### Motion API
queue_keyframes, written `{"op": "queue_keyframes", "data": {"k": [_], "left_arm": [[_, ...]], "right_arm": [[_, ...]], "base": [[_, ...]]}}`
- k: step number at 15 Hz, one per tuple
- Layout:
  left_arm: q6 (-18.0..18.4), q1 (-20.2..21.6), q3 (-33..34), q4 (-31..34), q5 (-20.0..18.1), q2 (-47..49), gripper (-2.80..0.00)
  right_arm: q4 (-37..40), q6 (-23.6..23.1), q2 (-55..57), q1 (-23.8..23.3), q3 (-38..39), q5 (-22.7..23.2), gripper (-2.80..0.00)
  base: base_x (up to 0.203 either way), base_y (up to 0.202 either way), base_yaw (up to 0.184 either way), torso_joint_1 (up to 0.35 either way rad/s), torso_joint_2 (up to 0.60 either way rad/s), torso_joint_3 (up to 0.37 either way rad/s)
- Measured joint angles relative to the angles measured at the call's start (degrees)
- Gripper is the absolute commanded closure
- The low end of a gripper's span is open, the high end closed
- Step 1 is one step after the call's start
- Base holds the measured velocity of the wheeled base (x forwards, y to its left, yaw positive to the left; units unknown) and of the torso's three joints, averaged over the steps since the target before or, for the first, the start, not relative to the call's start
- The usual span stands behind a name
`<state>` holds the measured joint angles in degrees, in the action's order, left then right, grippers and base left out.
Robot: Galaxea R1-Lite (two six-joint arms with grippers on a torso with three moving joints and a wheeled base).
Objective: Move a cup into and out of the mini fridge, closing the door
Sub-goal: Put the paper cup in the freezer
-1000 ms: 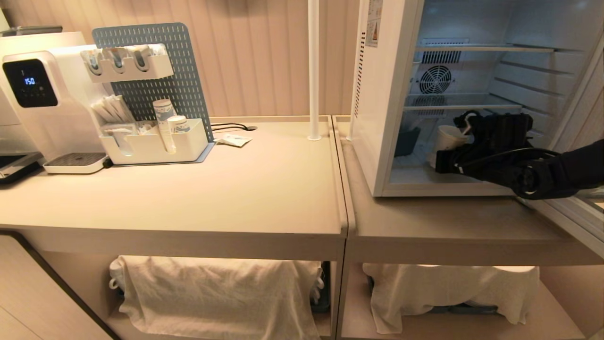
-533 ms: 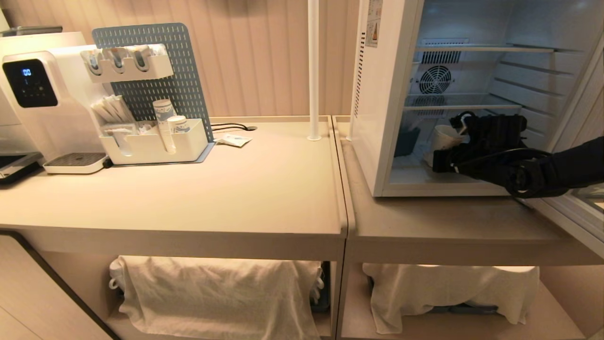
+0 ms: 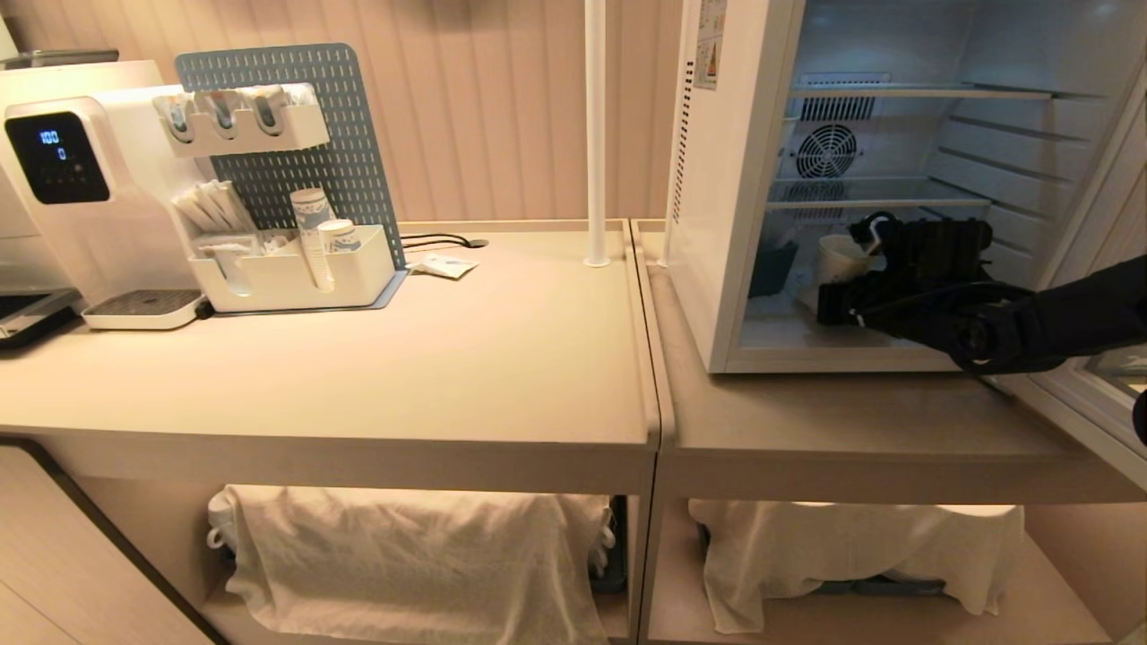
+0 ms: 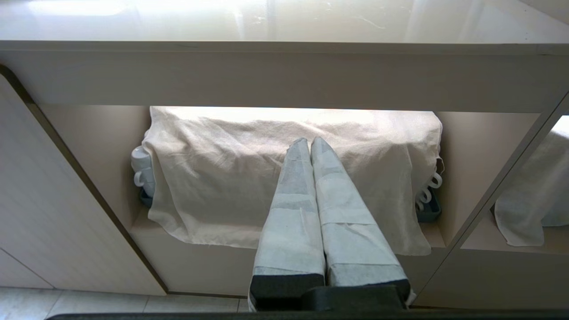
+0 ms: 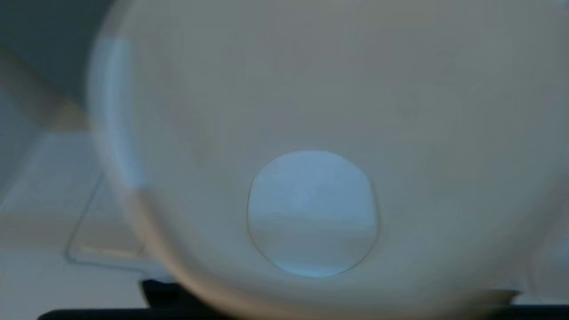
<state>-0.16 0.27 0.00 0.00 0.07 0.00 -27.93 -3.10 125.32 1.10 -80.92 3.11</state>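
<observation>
The mini fridge (image 3: 717,179) stands open on the right counter, its door (image 3: 1089,394) swung out to the right. My right gripper (image 3: 867,262) reaches in over the fridge floor, under the lower glass shelf. The white paper cup (image 3: 838,258) is right at its tip. In the right wrist view the cup (image 5: 311,89) fills the picture, mouth toward the camera and round bottom showing, so it hides the gripper. My left gripper (image 4: 310,143) is shut and empty, parked low in front of the counter's under-shelf.
A dark object (image 3: 772,267) sits at the fridge's back left. A white pole (image 3: 596,134) rises between the counters. On the left counter are a coffee machine (image 3: 81,179) and an organizer with stacked cups (image 3: 309,233). Cloths (image 3: 412,555) cover the lower shelves.
My right gripper has slid a little deeper into the fridge, and the cup at its tip has gone with it. The left arm has not moved.
</observation>
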Motion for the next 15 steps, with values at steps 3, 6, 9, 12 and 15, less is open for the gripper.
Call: {"op": "queue_keyframes", "data": {"k": [3,6,9,12,15], "left_arm": [[0.0,0.1,0.0,0.0,0.0,0.0,0.00],[0.0,0.0,0.0,0.0,0.0,0.0,0.00],[0.0,0.0,0.0,0.0,0.0,0.0,0.00],[0.0,0.0,0.0,0.0,0.0,0.0,0.00],[0.0,0.1,0.0,0.0,0.0,0.0,0.00]], "right_arm": [[0.0,0.0,0.3,0.0,-0.5,0.0,-2.80],[0.5,0.0,-0.1,0.0,-0.1,0.3,-2.80],[0.4,0.0,-1.2,0.0,0.3,0.2,-2.80],[0.5,0.0,-3.7,0.0,2.7,0.6,-2.80],[0.9,0.2,-7.9,0.0,6.5,1.6,0.00]], "base": [[0.000,0.000,0.000,0.000,0.00,0.000],[0.000,0.000,0.000,0.000,0.00,0.000],[0.000,0.000,0.000,0.000,0.00,0.000],[0.000,0.000,0.000,0.000,0.00,0.000],[0.000,0.000,0.000,0.000,0.00,0.000]]}}
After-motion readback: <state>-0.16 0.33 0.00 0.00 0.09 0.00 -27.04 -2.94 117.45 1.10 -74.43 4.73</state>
